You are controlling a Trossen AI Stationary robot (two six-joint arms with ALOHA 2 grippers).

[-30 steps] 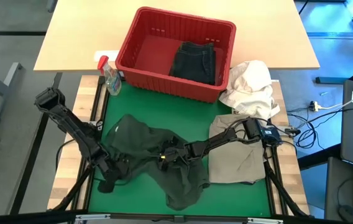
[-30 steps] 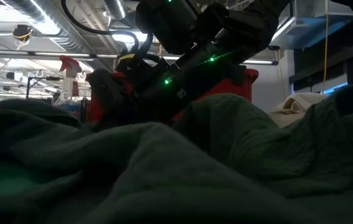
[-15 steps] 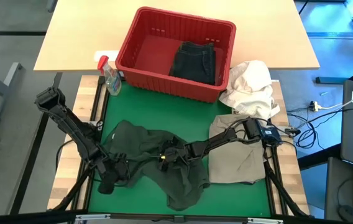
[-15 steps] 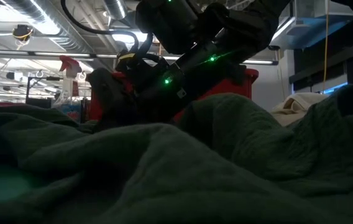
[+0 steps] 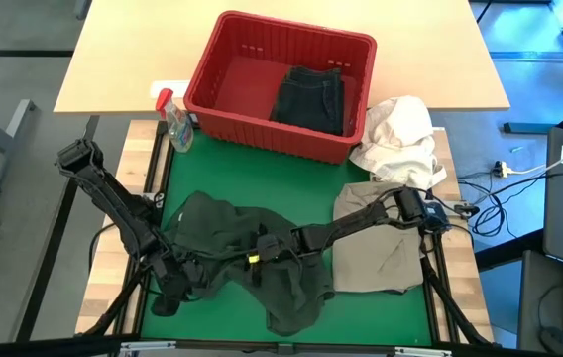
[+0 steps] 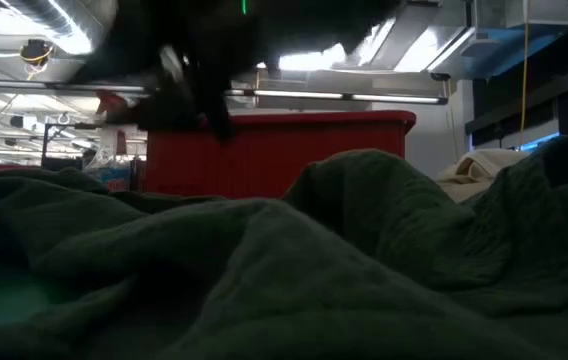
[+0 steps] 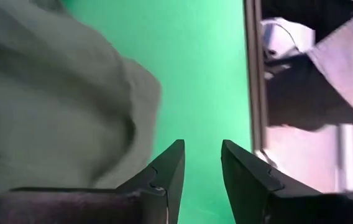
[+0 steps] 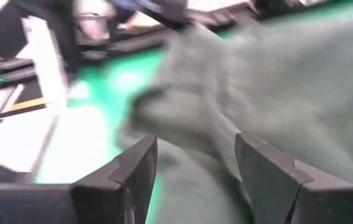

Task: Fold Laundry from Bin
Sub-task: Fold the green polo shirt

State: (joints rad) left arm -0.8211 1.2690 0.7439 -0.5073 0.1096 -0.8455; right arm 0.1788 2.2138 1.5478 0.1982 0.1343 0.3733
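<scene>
My left claw (image 7: 200,163) has just let go; a moment ago its fingers were shut on the near-left edge of the dark green garment (image 5: 247,253), and now they stand a little apart with only green mat (image 7: 195,81) between them and nothing held; the cloth's edge lies just beside the tips, slack. In the high view this claw is about where it was, at the garment's near-left edge; the garment sits bunched in the middle of the mat, not flat.

My right claw (image 8: 195,174) has shifted left over the garment's middle; its fingers are parted and I see cloth past them, none pinched, so I judge it empty.

The bin (image 5: 212,69) stands on the far table, one dark garment (image 5: 311,97) in it; the khaki garment (image 5: 381,248) lies flat on the mat's right side, the white cloth bundle (image 5: 398,134) beyond it.

So the spread of this piece is not done; I judge I must take a fresh hold on an edge before any fold.
</scene>
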